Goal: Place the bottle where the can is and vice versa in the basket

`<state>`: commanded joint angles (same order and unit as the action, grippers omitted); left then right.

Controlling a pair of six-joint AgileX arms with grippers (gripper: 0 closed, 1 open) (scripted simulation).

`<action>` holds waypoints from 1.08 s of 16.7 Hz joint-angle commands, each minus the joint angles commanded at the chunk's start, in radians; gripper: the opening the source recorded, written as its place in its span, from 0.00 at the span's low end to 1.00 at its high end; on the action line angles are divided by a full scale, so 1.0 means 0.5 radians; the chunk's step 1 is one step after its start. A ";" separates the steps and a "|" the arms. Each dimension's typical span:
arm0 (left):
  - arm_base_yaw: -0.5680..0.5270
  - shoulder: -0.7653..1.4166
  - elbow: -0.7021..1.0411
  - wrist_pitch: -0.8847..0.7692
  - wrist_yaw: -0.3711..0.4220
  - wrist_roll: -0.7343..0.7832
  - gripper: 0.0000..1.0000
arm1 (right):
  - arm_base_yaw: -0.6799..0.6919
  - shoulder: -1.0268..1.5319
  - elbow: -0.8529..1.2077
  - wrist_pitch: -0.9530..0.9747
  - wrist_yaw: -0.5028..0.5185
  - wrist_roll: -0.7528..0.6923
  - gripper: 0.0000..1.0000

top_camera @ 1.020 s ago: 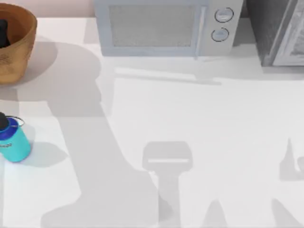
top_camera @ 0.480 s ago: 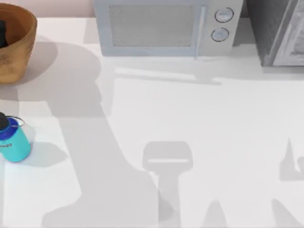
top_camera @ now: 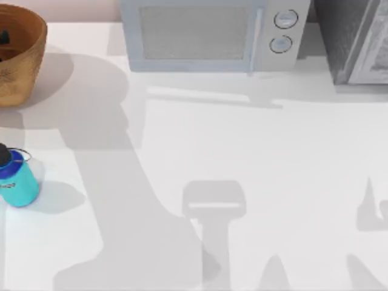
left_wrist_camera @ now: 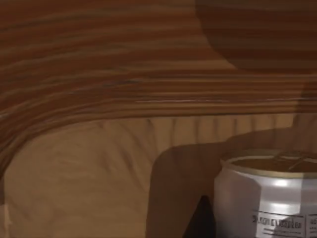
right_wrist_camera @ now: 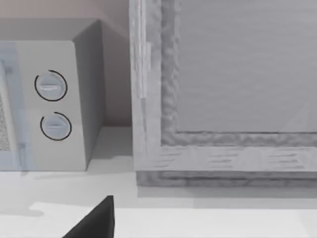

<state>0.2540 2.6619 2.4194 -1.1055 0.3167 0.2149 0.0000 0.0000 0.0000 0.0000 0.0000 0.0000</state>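
Inside the woven basket [left_wrist_camera: 99,74], the can [left_wrist_camera: 270,196] is seen upright, close before the left gripper, a dark fingertip [left_wrist_camera: 200,220] beside it. The can could be tipped by a skewed approach. Finger spread cannot be told. The bottle [top_camera: 18,179] stands on the table's left, outside the basket.

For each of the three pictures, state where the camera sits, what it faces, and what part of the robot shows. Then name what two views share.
Top view: above the table, looking down on bottle, basket and microwave; a dark bit of the left gripper visible in the basket.
Left wrist view: inside the basket, facing the can; a dark gripper tip.
Right wrist view: low, facing microwave and grey cabinet; dark gripper tip.
Shared: the basket; the microwave.
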 joint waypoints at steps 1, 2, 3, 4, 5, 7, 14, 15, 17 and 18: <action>0.000 0.000 0.000 0.000 0.000 0.000 0.02 | 0.000 0.000 0.000 0.000 0.000 0.000 1.00; 0.000 0.000 0.000 0.000 0.000 0.000 0.00 | 0.000 0.000 0.000 0.000 0.000 0.000 1.00; 0.000 0.000 0.000 0.000 0.000 0.000 0.00 | 0.000 0.000 0.000 0.000 0.000 0.000 1.00; 0.000 0.000 0.000 0.000 0.000 0.000 0.00 | 0.000 0.000 0.000 0.000 0.000 0.000 1.00; 0.000 0.000 0.000 0.000 0.000 0.000 0.00 | 0.000 0.000 0.000 0.000 0.000 0.000 1.00; 0.000 0.000 0.000 0.000 0.000 0.000 0.00 | 0.000 0.000 0.000 0.000 0.000 0.000 1.00; -0.015 -0.199 -0.113 0.024 -0.002 -0.027 0.00 | 0.000 0.000 0.000 0.000 0.000 0.000 1.00; -0.018 -0.274 -0.183 0.053 -0.013 -0.037 0.00 | 0.000 0.000 0.000 0.000 0.000 0.000 1.00; -0.035 -0.484 -0.367 0.148 -0.039 -0.056 0.00 | 0.000 0.000 0.000 0.000 0.000 0.000 1.00; -0.047 -0.613 -0.476 0.211 -0.055 -0.064 0.00 | 0.000 0.000 0.000 0.000 0.000 0.000 1.00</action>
<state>0.2303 2.3551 2.1813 -0.9998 0.2892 0.1831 0.0000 0.0000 0.0000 0.0000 0.0000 0.0000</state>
